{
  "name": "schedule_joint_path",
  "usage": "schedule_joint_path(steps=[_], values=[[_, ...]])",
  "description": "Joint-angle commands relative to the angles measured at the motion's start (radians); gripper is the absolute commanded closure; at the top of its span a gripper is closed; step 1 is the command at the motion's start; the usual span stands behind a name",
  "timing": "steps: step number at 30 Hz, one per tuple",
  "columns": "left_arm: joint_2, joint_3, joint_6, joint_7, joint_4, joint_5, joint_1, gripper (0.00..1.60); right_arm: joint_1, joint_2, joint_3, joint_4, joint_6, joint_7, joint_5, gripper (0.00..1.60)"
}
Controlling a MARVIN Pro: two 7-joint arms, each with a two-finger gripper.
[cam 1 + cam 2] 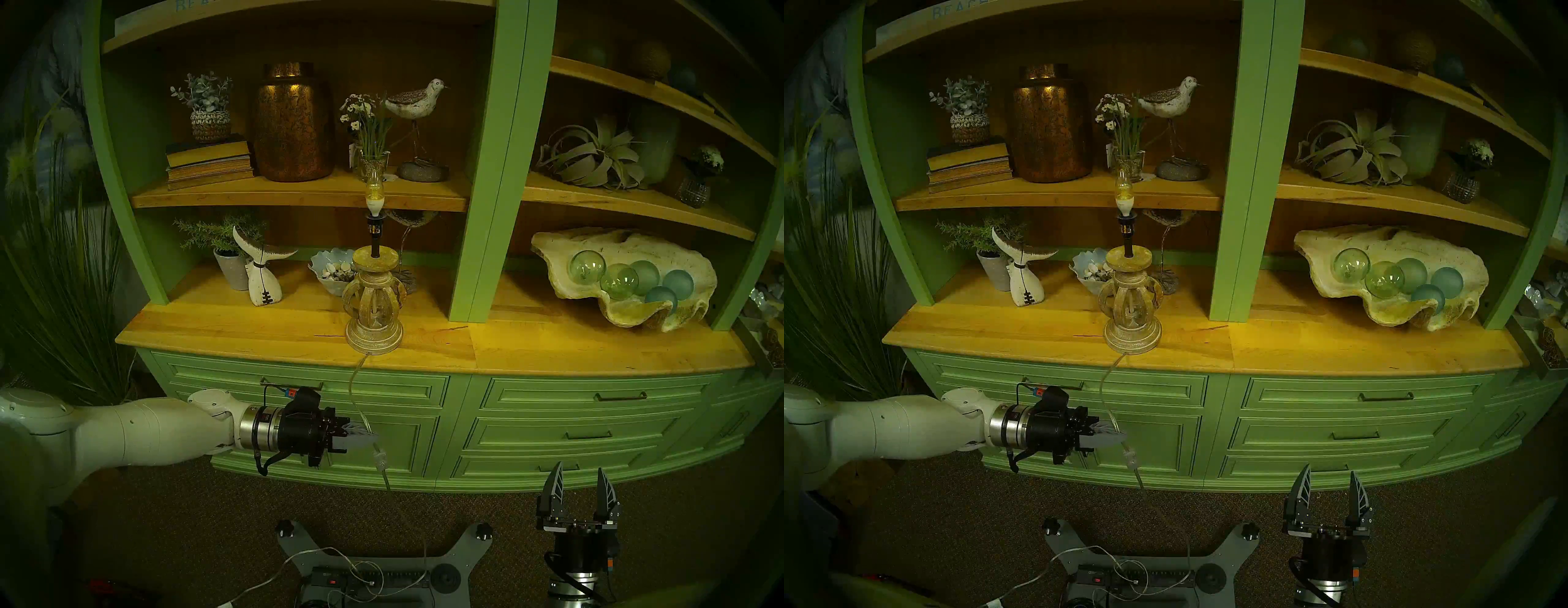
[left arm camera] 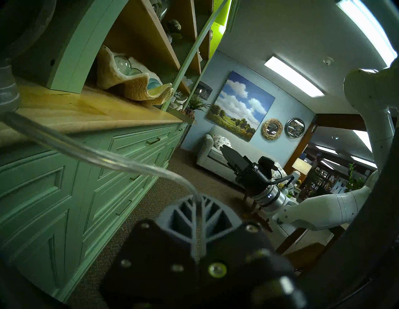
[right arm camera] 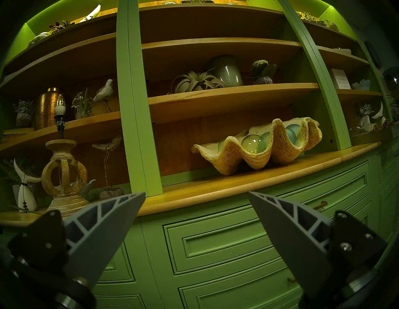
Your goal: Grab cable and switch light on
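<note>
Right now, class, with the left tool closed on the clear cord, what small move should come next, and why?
Probably bring the open right tool leftward toward the inline switch. The left tool is shut on the cable just above that switch, which hangs free below it, and the bulb does not look clearly lit, so the switch seems still unpressed.
</note>
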Motion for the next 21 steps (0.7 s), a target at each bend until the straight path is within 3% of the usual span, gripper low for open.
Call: schedule_joint_path(steps=[1, 21], values=[[-0.002, -0.018, -0.006, 0.001, -0.01, -0.011, -0.015, 1.6, -0.003, -0.002, -0.001, -0.028, -0.002, 0.001, 0.001, 0.0], [-0.002, -0.018, -0.007, 0.002, -0.01, -0.011, -0.015, 1.6, -0.003, -0.002, -0.001, -0.028, -0.002, 0.001, 0.001, 0.0]])
